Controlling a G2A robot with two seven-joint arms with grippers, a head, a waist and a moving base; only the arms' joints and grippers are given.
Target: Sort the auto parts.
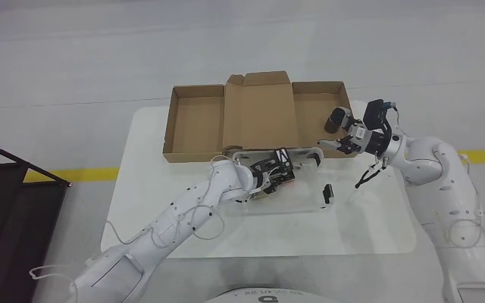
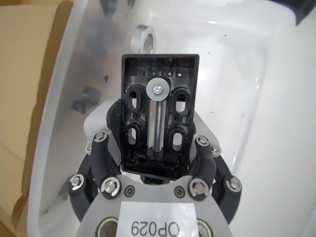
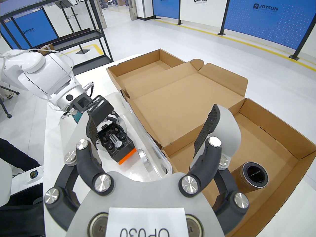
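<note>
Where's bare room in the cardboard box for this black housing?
In the brown cardboard box, the left-end compartment, between its walls and the folded centre flap, is bare. The right-end compartment is crowded: a dark cylindrical part, with the open right gripper close by.

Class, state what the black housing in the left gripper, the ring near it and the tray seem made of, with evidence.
Black housing: probably moulded plastic, matte, thin-walled. Ring: metal, judging by its brushed silver sheen. Tray: translucent plastic; the cardboard box shows dimly through its wall.
</note>
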